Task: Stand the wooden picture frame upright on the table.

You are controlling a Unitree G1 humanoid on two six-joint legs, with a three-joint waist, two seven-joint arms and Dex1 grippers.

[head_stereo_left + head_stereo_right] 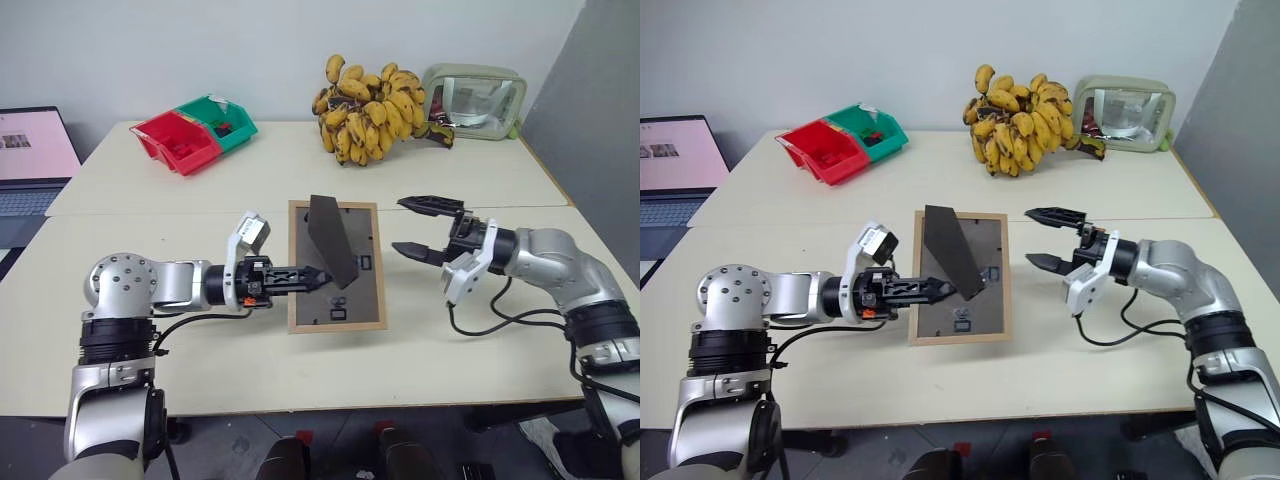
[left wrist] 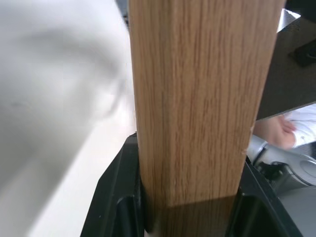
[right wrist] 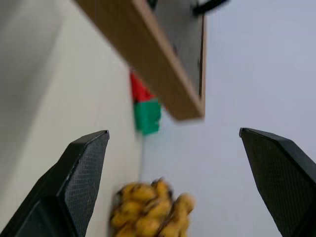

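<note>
Light-wood picture frame (image 1: 336, 266) dark back up, flap stand raised, clamped by left gripper (image 1: 318, 278), above cream table (image 1: 200, 210)

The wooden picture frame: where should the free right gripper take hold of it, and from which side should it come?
Probably the frame's right long rail, approached from the robot's right. The wooden picture frame is back-up, flap stand raised over the middle, and the left gripper already clamps the left rail. The right gripper hangs open facing the bare right rail, which looks slim enough for its jaws.
</note>
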